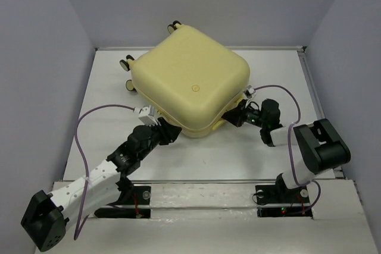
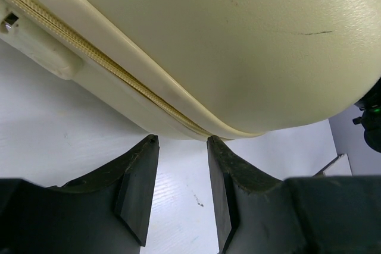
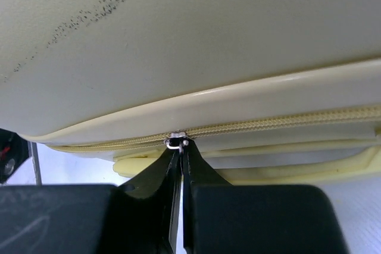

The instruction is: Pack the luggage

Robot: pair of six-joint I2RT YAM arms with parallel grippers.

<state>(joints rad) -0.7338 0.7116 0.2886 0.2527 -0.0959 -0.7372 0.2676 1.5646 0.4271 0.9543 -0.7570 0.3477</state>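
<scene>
the luggage lies closed toward the far edge of the desk, the left gripper part open and empty against its near-left side, the right gripper pinched shut on the small metal zip pull at its near-right side.

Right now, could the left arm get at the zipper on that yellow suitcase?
Probably yes. The left arm holds its jaws open just short of the zipper on the suitcase, with only bare table between.
</scene>
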